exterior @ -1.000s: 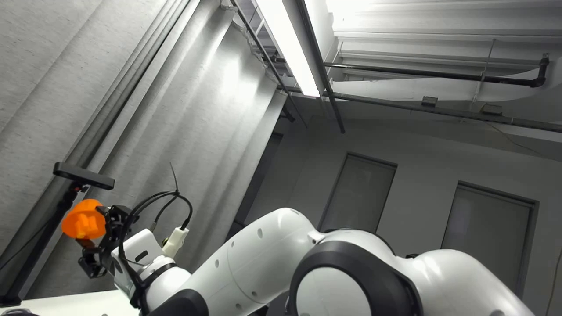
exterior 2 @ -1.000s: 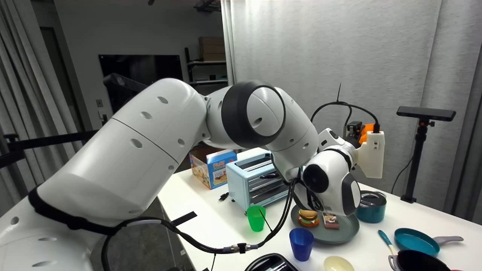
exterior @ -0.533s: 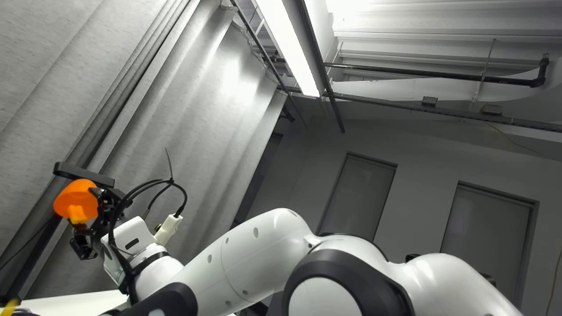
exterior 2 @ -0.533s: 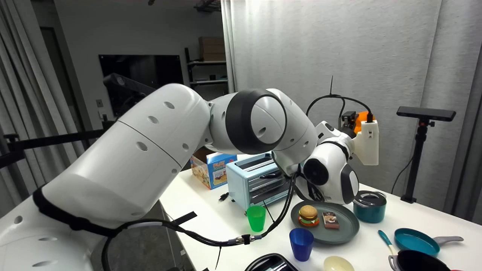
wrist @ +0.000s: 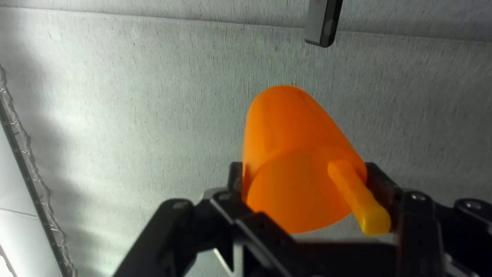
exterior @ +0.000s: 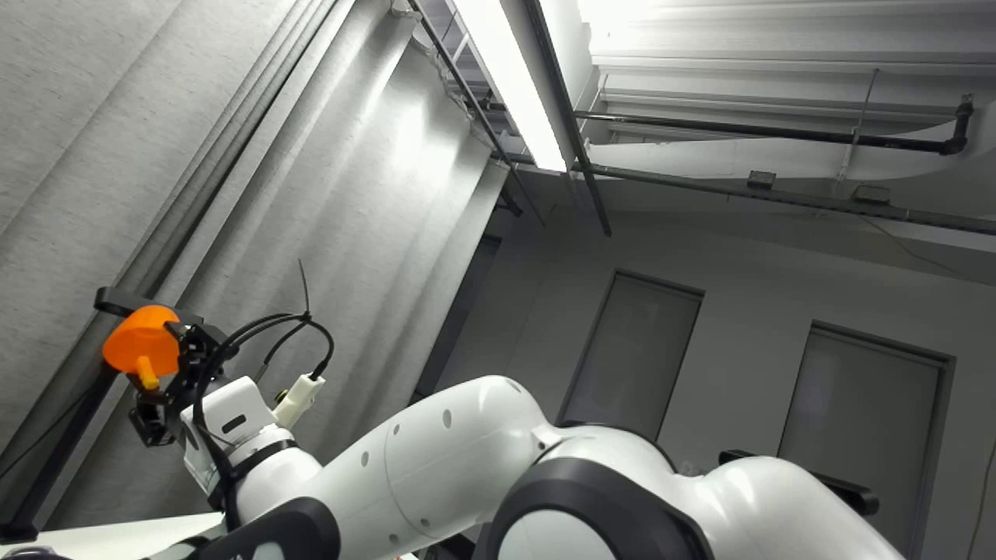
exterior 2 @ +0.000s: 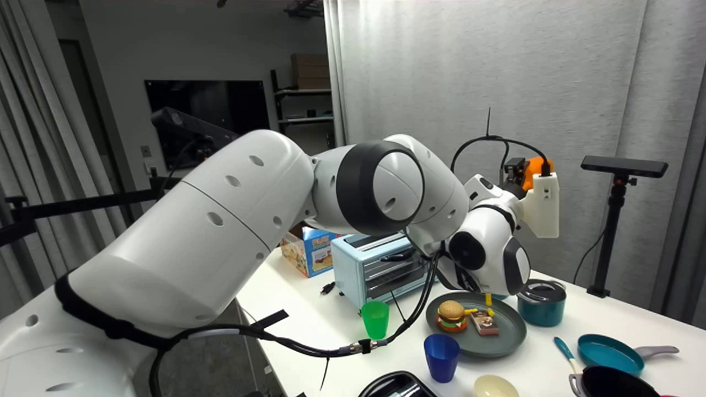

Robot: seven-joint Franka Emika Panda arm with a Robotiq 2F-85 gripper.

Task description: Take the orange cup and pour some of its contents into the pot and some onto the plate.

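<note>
1. Your orange cup (wrist: 296,161) looks smooth and plain, bright orange all over, with a round mouth and walls that narrow toward a rounded closed end.
2. You have it tipped well over on its side; in the wrist view you can look into its mouth.
3. A yellow stick (wrist: 361,200) pokes out past the rim, tinted orange along its length and clear yellow at the tip.
4. Your gripper (wrist: 303,173) has its jaws clamped on the cup, one of the black fingers (wrist: 235,179) at each side of the wall.
5. In an exterior view, the cup (exterior 2: 534,172) is high above the level of the gray plate (exterior 2: 511,332) and to its right, partly hidden by the white housing (exterior 2: 543,207) on your robot arm (exterior 2: 353,193); whether it is straight over the plate, you cannot tell.
6. On the plate you have a toy hamburger (exterior 2: 452,316), a brown slab (exterior 2: 485,324) and small yellow pieces (exterior 2: 491,312): one between hamburger and slab, one on the slab, and one upright near the plate's far edge, where you cannot tell what it touches.
7. Just right of the plate stands your teal pot (exterior 2: 542,309); farther right of it in that view are a teal pan (exterior 2: 610,353) and a dark pot (exterior 2: 615,382).
8. Just beside the plate, on its near side, stands a blue cup (exterior 2: 442,358); to the plate's left are a green cup (exterior 2: 375,321) and a light blue toaster oven (exterior 2: 348,270).
</note>
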